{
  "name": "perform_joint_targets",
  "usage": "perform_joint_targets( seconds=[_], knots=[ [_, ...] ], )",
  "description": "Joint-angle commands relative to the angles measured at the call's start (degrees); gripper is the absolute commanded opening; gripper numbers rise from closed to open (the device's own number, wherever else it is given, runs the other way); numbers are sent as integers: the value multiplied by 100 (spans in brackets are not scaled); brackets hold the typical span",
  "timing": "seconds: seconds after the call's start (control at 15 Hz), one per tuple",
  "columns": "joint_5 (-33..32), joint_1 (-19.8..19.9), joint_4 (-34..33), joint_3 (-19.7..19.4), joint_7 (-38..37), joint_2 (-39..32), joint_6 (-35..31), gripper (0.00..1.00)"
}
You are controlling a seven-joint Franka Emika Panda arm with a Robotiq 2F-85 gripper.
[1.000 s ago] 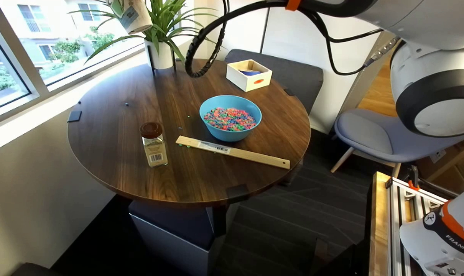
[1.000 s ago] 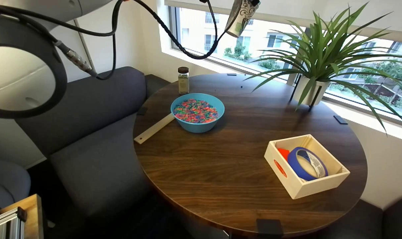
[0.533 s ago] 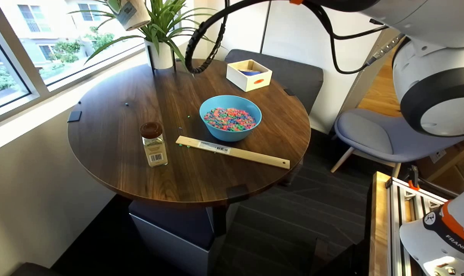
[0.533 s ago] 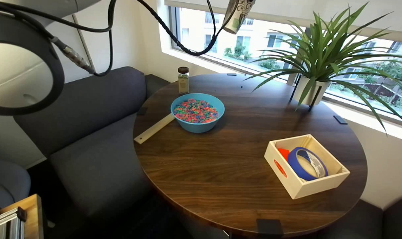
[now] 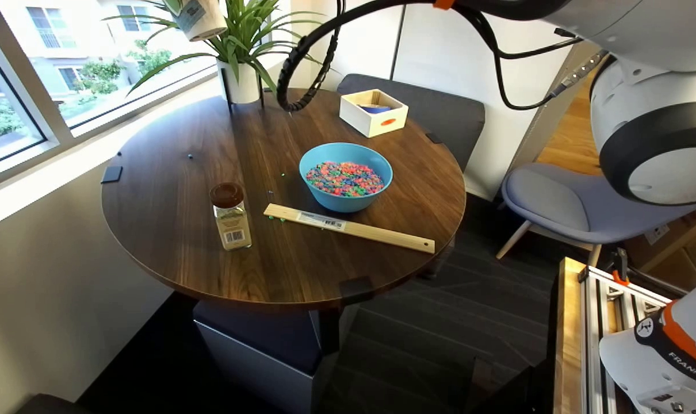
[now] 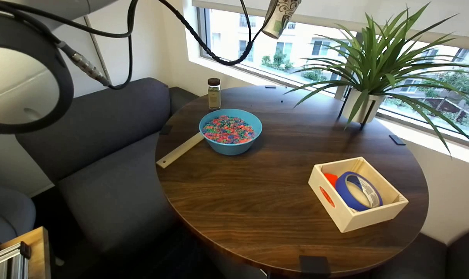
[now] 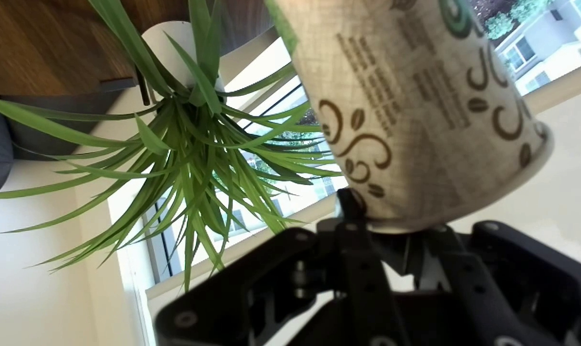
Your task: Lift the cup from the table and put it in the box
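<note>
- Because the fingers [image 7: 352,205] are drawn in on the cup [image 7: 415,120] at its rim end and carry its weight in the air, we should leave that grip as it is; thin paper probably crumples if squeezed harder.
- We see one fingertip against the wall just past the rim; the other hides behind the paper, so we cannot tell the exact gap.
- We find the cup tilted, narrow end lower, well clear of the worktop [image 6: 281,174] and well apart from the box [image 6: 374,220]; we judge the lift done and carrying the step in hand.
- We do best to travel high and slowly, giving the leaves of the plant [image 6: 368,68] and the blue bowl [image 6: 230,150] plenty of room.
- Inside the box, a blue tape roll [image 6: 341,190] takes up much of the floor, so we should straighten the cup, lower it into whatever room remains, and release only once it is supported.
</note>
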State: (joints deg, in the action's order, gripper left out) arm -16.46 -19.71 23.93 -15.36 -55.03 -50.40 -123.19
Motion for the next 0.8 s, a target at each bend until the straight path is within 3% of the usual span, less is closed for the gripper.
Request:
perform_joint_targets(
  seconds=[0.0,0.13,0.2,0.4,0.53,0.73],
  knots=[
    [-57,24,0,71,0,8,5,7],
    [6,65,0,170,275,-14,-52,2],
    [266,186,2,485,877,8,-79,2],
    [662,361,101,924,1913,190,341,2],
    [587,351,144,822,2121,297,860,2],
    [292,297,116,500,1776,443,1877,2]
  ],
)
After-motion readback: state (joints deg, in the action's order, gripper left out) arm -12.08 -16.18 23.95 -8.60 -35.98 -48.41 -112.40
